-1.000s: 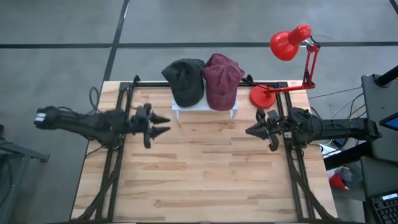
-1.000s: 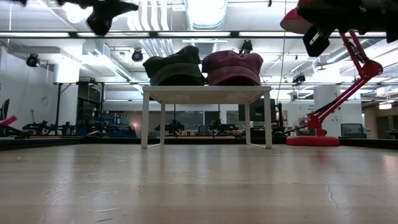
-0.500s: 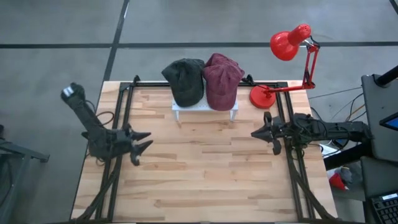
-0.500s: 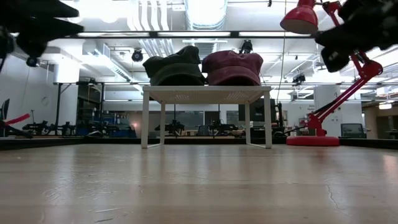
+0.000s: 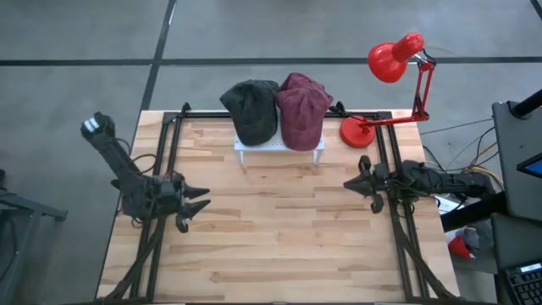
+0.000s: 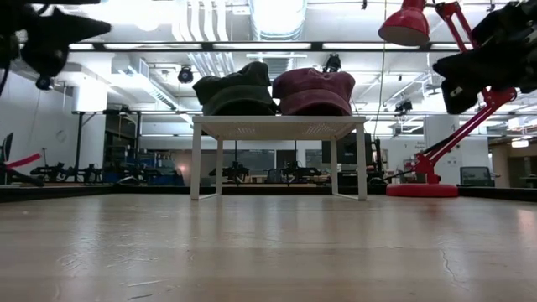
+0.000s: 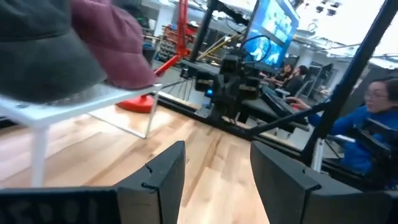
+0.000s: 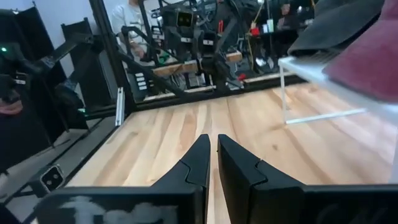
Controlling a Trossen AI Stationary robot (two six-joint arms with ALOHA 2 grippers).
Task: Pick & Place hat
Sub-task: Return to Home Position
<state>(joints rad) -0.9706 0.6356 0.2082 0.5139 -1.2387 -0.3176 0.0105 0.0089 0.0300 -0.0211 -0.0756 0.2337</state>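
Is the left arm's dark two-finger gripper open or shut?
Open: the left gripper has its jaws partly apart, with nothing held between them.

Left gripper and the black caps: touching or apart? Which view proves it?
Apart. The high view shows the left gripper near the table's left edge, bare wood separating it from the black caps on the shelf.

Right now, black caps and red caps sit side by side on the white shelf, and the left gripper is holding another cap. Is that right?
Not quite: the left gripper holds nothing; the left wrist view shows it open with nothing between its fingers. The black caps and red caps do sit side by side on the white shelf.
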